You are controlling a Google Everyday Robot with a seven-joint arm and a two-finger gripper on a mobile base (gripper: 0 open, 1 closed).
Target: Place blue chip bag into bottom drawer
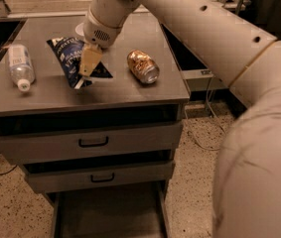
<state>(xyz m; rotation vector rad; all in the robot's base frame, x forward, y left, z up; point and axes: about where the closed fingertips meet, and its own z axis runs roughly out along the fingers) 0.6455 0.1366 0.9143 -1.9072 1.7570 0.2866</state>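
Note:
The blue chip bag (71,57) is held tilted above the gray cabinet top (145,90), left of centre, dark blue with white lettering. My gripper (89,63) hangs from the white arm right over the bag's right half, its tan fingers (90,59) closed on the bag and covering part of it. The bottom drawer (107,213) stands pulled out at the foot of the cabinet, its flat floor and thin side rails showing, with nothing seen in it.
A gold can (142,66) lies on its side right of the bag. A clear plastic bottle (20,65) lies at the left of the top. Two gray drawers with black handles (93,143) are above the open one. My arm fills the right side.

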